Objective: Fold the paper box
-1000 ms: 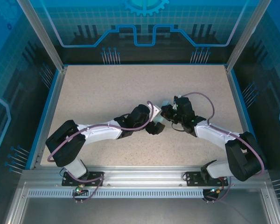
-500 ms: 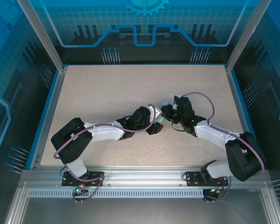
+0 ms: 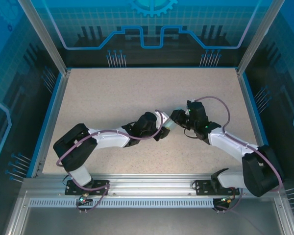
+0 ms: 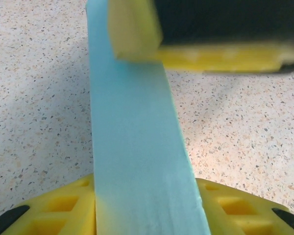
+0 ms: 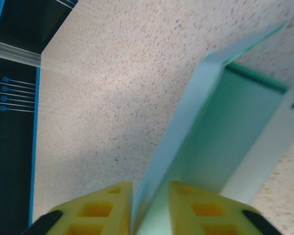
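From above, the paper box point(image 3: 169, 124) sits mid-way across the table point(image 3: 112, 93) between the left gripper point(image 3: 162, 130) and right gripper point(image 3: 178, 117), with open room all round. At the left wrist, the left fingers point(image 4: 54, 213) flank a box panel, and I cannot tell if they grip it; squeezing could buckle it. At the right wrist, the narrow-set right fingers point(image 5: 95, 210) straddle a wall edge, and whether they pinch it I cannot tell, so it may slip.

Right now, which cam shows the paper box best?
Right wrist: the paper box shows its open inside, a raised wall and the fold edges. Left wrist gives one flat cyan panel, close up. Top external gives a small pale sliver.
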`<state>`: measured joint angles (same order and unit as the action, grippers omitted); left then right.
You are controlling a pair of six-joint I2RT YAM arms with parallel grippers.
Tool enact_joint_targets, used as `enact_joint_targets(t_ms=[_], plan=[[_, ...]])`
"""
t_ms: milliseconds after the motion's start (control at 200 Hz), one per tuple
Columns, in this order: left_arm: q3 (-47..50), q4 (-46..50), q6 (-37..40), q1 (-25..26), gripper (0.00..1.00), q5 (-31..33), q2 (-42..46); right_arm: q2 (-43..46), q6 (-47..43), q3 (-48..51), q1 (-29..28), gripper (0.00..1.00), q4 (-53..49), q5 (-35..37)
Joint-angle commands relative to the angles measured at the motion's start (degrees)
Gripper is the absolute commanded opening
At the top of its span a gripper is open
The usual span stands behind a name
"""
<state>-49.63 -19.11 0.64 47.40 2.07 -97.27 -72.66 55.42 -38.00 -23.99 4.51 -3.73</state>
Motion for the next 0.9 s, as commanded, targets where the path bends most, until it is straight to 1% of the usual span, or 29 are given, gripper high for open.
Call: enact_joint_targets(t_ms=[0, 70, 115, 165, 225, 330, 445, 520, 615, 715, 815, 875, 895], plan=[[1.44, 2.15, 3.15, -1.72, 0.30, -3.32, 2.04, 4.98, -5.33, -2.54, 2.15, 0.36, -6.39, 0.67], [0.92, 4.13, 4.75, -2.90, 0.30, -5.31, 2.82, 7.62, -8.99, -3.29, 3.33, 0.42, -8.81, 0.37], [0.44, 5.58, 5.94, -3.61, 0.29, -6.35, 3.26, 9.06, -12.10, -3.30, 4.31, 0.46, -9.09, -1.13], [-0.08, 7.52, 7.19, -4.63, 0.28, -8.19, 3.72, 10.43, -16.75, -3.68, 5.69, 0.48, -9.51, -3.39], [-0.53, 9.48, 8.92, -6.03, 0.27, -11.83, 4.23, 11.05, -23.98, -4.93, 6.71, 0.49, -10.55, -6.05], [-0.17, 11.65, 12.31, -8.69, 0.27, -17.26, 5.56, 9.19, -38.53, -8.89, 8.36, 0.49, -14.36, -12.07], [-1.69, 17.93, 18.98, -10.53, 0.28, -22.32, 6.93, 5.45, -50.77, -12.08, 10.03, 0.48, -17.62, -17.09], [-3.46, 22.21, 22.51, -11.87, 0.27, -25.44, 6.90, 3.58, -57.95, -12.04, 10.69, 0.46, -17.70, -17.72], [-4.16, 24.45, 24.66, -13.93, 0.27, -28.98, 7.08, 2.44, -67.38, -11.59, 11.15, 0.44, -16.61, -18.31], [-4.62, 25.94, 26.32, -15.57, 0.27, -31.24, 7.19, 1.80, -73.33, -10.41, 12.70, 0.43, -14.92, -20.68], [-5.35, 27.38, 27.45, -16.20, 0.27, -31.74, 6.75, 0.55, -77.92, -11.54, 14.28, 0.43, -17.21, -23.58], [-5.24, 27.28, 27.58, -16.21, 0.27, -31.76, 6.59, -1.03, -81.13, -12.05, 14.44, 0.43, -19.69, -24.11], [-5.18, 27.06, 27.57, -16.25, 0.27, -31.79, 6.57, -1.77, -81.85, -13.83, 14.51, 0.43, -20.72, -24.24]])
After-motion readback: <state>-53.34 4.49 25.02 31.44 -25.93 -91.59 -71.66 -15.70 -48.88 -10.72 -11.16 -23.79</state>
